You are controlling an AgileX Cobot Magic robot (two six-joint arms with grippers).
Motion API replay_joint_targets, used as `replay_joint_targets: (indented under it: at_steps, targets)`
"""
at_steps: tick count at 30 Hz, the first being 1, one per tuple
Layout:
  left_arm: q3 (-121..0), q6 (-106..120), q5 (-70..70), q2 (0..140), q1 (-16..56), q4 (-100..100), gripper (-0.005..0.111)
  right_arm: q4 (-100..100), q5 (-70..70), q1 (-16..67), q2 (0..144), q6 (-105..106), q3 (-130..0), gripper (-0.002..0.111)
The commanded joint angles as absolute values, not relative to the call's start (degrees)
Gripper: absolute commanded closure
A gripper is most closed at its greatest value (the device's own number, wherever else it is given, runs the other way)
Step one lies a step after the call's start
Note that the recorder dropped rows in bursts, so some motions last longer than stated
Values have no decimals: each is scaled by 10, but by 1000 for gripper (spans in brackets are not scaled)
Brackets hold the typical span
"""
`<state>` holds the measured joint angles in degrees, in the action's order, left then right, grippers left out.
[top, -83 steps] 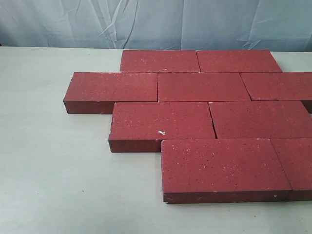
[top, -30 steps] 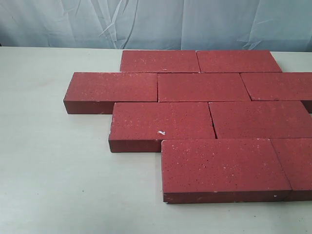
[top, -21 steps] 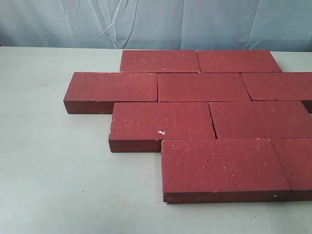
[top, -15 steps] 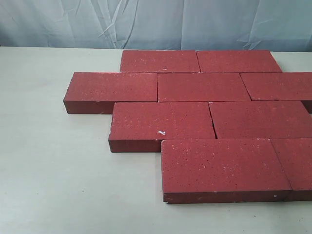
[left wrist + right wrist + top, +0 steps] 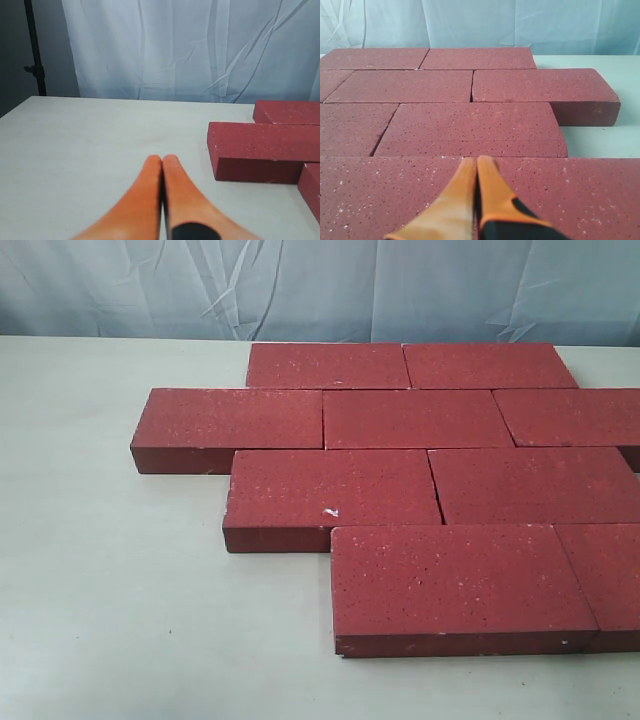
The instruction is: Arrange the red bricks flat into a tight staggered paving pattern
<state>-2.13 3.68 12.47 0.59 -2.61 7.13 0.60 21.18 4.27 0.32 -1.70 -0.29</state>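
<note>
**Paving layout and gripper positions.** Nine flat, rectangular dark-red paving bricks (image 5: 417, 418), matte with fine pale speckles, lie broad face down on a pale grey-green tabletop (image 5: 110, 570). A creased pale-blue cloth backdrop (image 5: 300, 285) hangs behind it.

Every brick has its long axis running left to right across the exterior view, parallel to the table's far edge. The short ends face the sides.

The bricks form four rows with their sides touching:
- The back row (image 5: 410, 365) holds two bricks.
- The second row holds three; its left end brick (image 5: 235, 418) juts furthest left.
- The third row holds two.
- The front row (image 5: 455, 575) holds two, the right one cut off by the frame edge.

Each row is shifted sideways from its neighbour, so the end joints do not line up.

The left brick of the third row (image 5: 333, 488) carries a small white chip (image 5: 331, 511) at its front top edge.

The left gripper (image 5: 162, 160) has its orange fingers pressed together on nothing. It is over bare tabletop, apart from the jutting end brick.

The right gripper (image 5: 476, 161) has its yellow-orange fingers likewise closed and empty. Its tips are over the top face of one brick, and they do not touch it.
</note>
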Motion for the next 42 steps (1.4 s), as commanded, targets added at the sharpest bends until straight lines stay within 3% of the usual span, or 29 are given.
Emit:
replay_joint_targets:
  at_steps: [1,42]
  targets:
    - [0,37,105,0,-9,65,107,6,204,40,0,-14,0,109]
    - [0,0,134,0,-10,17,107,6,204,40,0,-14,0,109]
